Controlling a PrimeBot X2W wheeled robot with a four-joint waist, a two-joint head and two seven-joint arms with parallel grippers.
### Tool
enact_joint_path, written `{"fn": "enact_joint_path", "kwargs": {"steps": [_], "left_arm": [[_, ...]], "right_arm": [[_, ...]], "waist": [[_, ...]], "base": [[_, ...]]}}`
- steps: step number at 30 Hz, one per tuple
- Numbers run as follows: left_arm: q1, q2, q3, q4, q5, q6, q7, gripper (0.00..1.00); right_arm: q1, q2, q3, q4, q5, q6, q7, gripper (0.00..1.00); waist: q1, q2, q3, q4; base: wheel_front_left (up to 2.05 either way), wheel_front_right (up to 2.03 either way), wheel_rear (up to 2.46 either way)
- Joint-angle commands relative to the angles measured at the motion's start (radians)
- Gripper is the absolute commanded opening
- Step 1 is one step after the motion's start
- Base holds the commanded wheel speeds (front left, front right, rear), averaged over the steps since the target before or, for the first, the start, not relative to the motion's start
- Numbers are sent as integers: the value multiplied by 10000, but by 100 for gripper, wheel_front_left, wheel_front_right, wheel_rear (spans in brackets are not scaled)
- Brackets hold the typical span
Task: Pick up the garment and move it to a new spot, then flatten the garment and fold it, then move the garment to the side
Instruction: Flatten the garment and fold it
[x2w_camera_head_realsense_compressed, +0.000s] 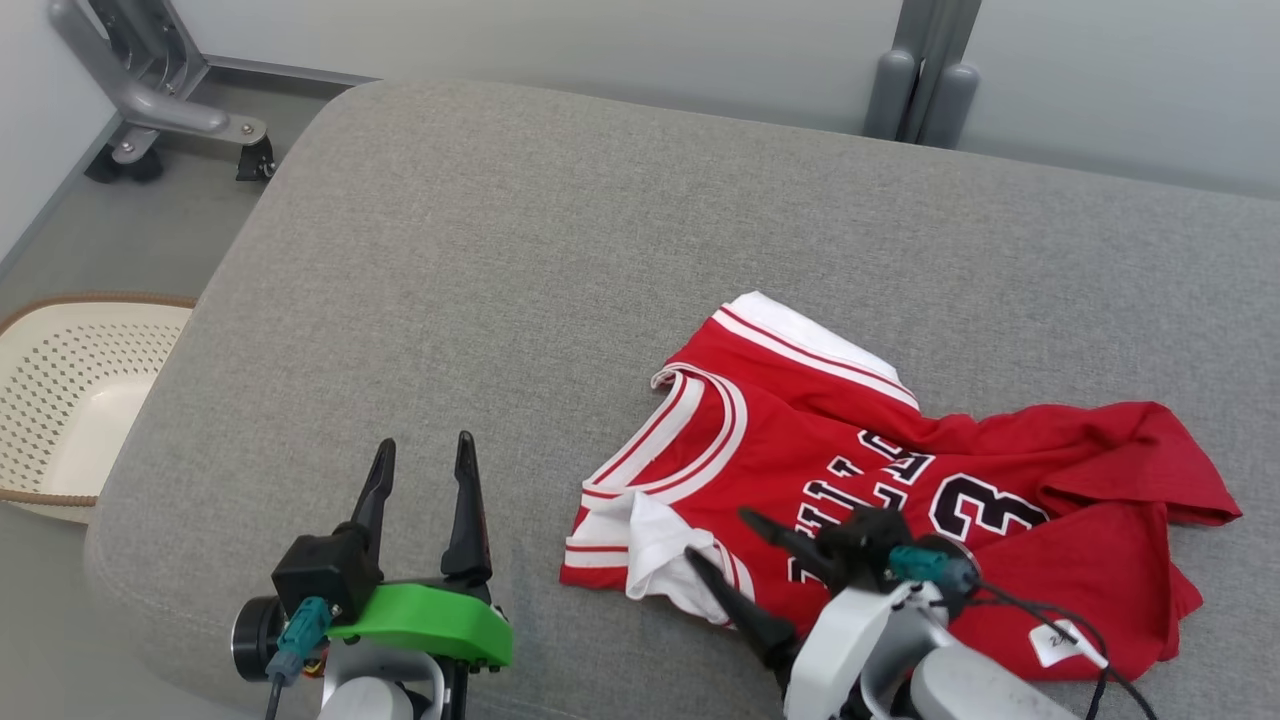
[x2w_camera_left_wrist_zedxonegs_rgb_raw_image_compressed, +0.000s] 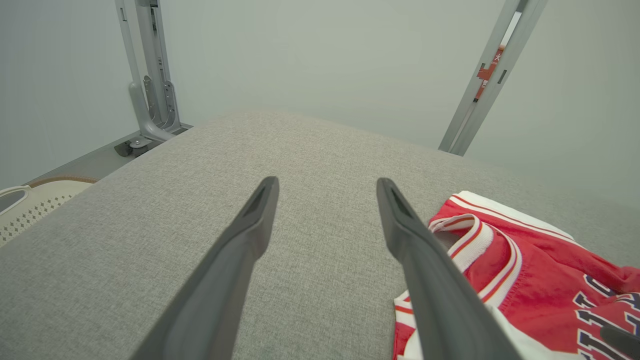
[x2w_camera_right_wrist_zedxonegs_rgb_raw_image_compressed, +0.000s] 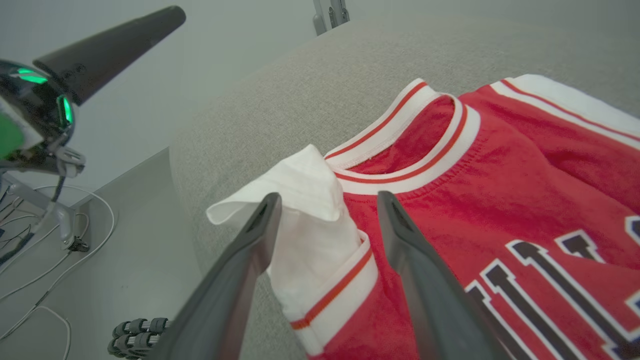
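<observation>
Left gripper (x2w_camera_head_realsense_compressed: 425, 445) sits low on the left, jaws spread wide, both dark fingers nearly parallel and pointing straight ahead. The green wrist housing (x2w_camera_head_realsense_compressed: 430, 620) is tucked right behind them. Over on the right, the right gripper (x2w_camera_head_realsense_compressed: 718, 535) is angled inward, fingers aimed up and to the left, and its jaws are wide apart too. The pale right forearm (x2w_camera_head_realsense_compressed: 960, 690) comes up from the bottom edge, with a dark cable (x2w_camera_head_realsense_compressed: 1060, 620) looping off the wrist. The two grippers are well apart.

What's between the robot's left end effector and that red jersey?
Just bare grey fabric cushion between left end effector and white-trimmed red basketball jersey, per the head view.
</observation>
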Motion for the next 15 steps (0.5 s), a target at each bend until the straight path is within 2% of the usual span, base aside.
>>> {"fn": "enact_joint_path", "kwargs": {"steps": [1, 8, 15], "left_arm": [[58, 23, -24, 4, 2, -40, 0, 100], [-188, 25, -144, -23, -137, -15, 0, 100], [-341, 23, -261, -84, -304, 63, 0, 100]], "right_arm": [[-177, -77, -332, -206, -108, 0, 85, 100], [-786, -319, -1921, -45, -971, 0, 488, 100], [-1860, -761, -1757, 1433, -1553, 0, 1100, 100]], "waist": [[0, 0, 23, 55], [0, 0, 237, 526], [0, 0, 564, 1086]], "base": [[0, 0, 0], [0, 0, 0], [0, 0, 0]]}}
